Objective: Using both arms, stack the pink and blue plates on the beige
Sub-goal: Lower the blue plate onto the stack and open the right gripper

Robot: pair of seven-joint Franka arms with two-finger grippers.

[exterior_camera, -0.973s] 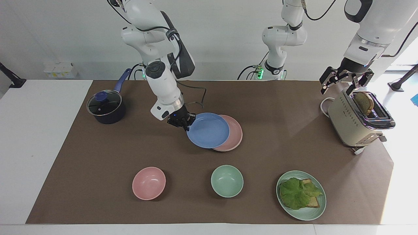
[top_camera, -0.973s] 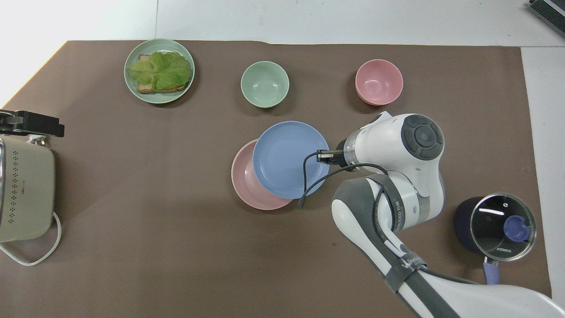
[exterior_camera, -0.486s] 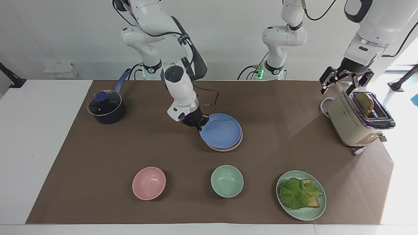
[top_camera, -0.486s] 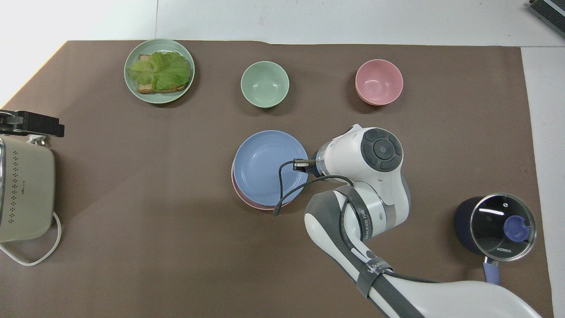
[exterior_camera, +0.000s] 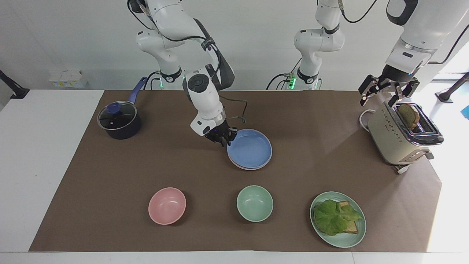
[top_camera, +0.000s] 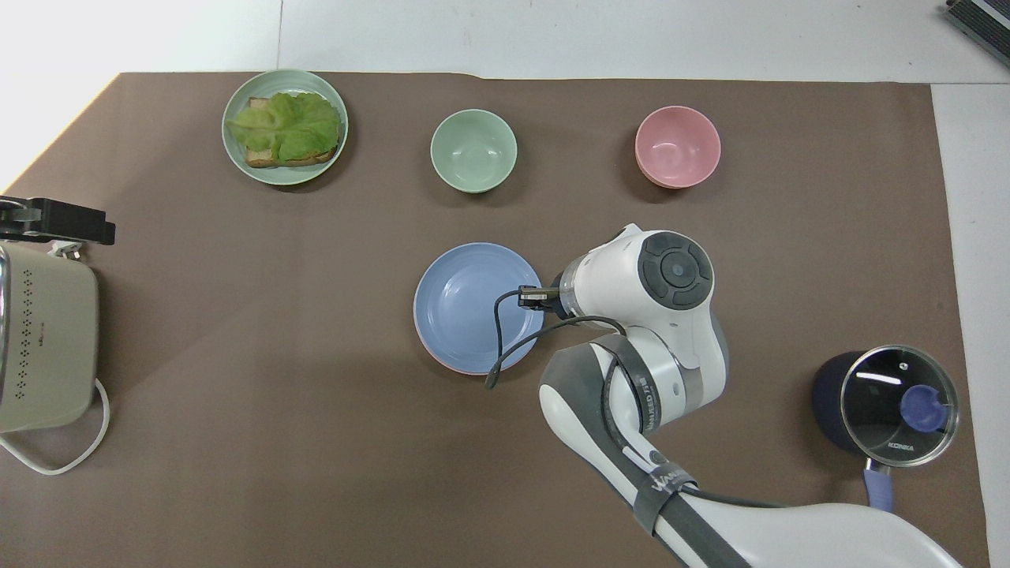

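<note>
Facing view. I see the round, shallow, matte blue plate (exterior_camera: 250, 148) lying on the pale pink plate (exterior_camera: 244, 167), of which only a thin rim shows; any beige plate beneath is hidden from me. The stack sits mid-table on the brown mat (exterior_camera: 110, 176), nearer to the robots than the mint-green bowl (exterior_camera: 254, 203). The right gripper (exterior_camera: 224, 139) is at the blue plate's rim on the side toward the right arm's end; whether its fingers clench the rim or have let go I cannot tell. The left gripper (exterior_camera: 384, 96) waits with fingers spread over the beige toaster (exterior_camera: 399, 137), grasping nothing.

Overhead view. The blue plate (top_camera: 465, 308) almost wholly covers the pink plate (top_camera: 458, 368); the right arm's wrist hides its gripper. I judge these plates light, stiff and smooth, likely to slide on one another, so I would pinch a rim edge only.
</note>
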